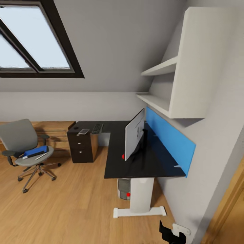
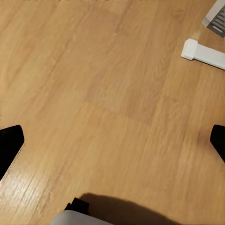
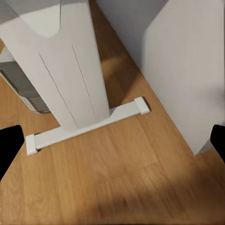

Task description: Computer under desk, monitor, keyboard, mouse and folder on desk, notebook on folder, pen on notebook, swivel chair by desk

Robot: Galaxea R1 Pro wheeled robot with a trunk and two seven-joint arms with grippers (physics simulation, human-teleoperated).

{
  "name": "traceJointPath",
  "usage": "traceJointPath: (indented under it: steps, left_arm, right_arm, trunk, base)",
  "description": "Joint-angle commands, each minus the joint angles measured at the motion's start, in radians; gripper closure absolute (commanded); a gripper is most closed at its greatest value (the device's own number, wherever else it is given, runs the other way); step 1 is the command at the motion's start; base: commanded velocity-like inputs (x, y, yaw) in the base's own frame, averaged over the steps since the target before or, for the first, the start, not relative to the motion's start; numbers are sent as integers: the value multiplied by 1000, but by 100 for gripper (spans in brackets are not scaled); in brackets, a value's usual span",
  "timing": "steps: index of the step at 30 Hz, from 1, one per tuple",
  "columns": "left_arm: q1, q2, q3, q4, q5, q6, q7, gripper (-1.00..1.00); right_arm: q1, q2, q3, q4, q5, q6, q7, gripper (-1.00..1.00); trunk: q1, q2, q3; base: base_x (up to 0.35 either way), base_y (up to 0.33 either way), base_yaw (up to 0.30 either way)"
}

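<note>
The black L-shaped desk (image 1: 117,162) stands against the right wall. On it the monitor (image 1: 135,137) stands edge-on, with a red light at its lower corner. The keyboard (image 1: 97,128) lies on the far wing of the desk, beside two small items too small to identify. The computer (image 1: 123,188) sits under the desk next to its white leg (image 3: 61,70). The grey swivel chair (image 1: 20,137) stands apart at the left, carrying the blue folder (image 1: 35,150) and the pale pen (image 1: 41,156). My left gripper (image 2: 112,140) and right gripper (image 3: 112,143) are open over the floor and hold nothing.
A drawer unit (image 1: 80,149) with silver knobs closes the desk's far end. A blue panel (image 1: 169,139) and white shelves (image 1: 189,67) line the right wall. The desk's white foot (image 3: 89,124) lies near my right gripper. Wooden floor (image 1: 67,203) stretches between chair and desk.
</note>
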Motion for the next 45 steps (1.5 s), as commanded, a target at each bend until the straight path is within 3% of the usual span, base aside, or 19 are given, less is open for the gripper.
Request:
traceJointPath:
  steps: [1, 21, 29, 34, 39, 45]
  left_arm:
    - [-1, 1, -8, 0, 6, -4, 8, -100]
    - [-1, 1, -8, 0, 6, -4, 1, -100]
    - [0, 0, -8, 0, 6, -4, -4, -100]
    - [0, 0, -8, 0, 6, -4, -4, -100]
    - [-1, 0, -8, 0, 6, -4, -4, -100]
    - [-1, 0, -8, 0, 6, -4, -4, -100]
  right_arm:
    - [-1, 0, -4, 2, 10, -3, -8, -100]
    - [-1, 0, -4, 0, 15, -4, -8, -100]
    - [-4, 8, -1, -71, 21, 16, -14, -100]
    - [-5, 45, 0, -231, 23, 123, -16, -100]
    - [-6, 86, 10, -419, 49, 285, -16, -100]
    - [-6, 131, 81, -640, 86, 470, -17, -100]
  trunk:
    - [0, -2, -2]
    - [0, -2, -2]
    - [0, -2, -2]
    - [0, -2, -2]
    - [0, -2, -2]
    - [0, -2, -2]
  base:
    - [0, 302, -234]
    - [0, 292, -66]
    - [0, 57, 0]
    - [0, 10, 0]
    - [0, 3, 0]
    - [0, 1, 0]
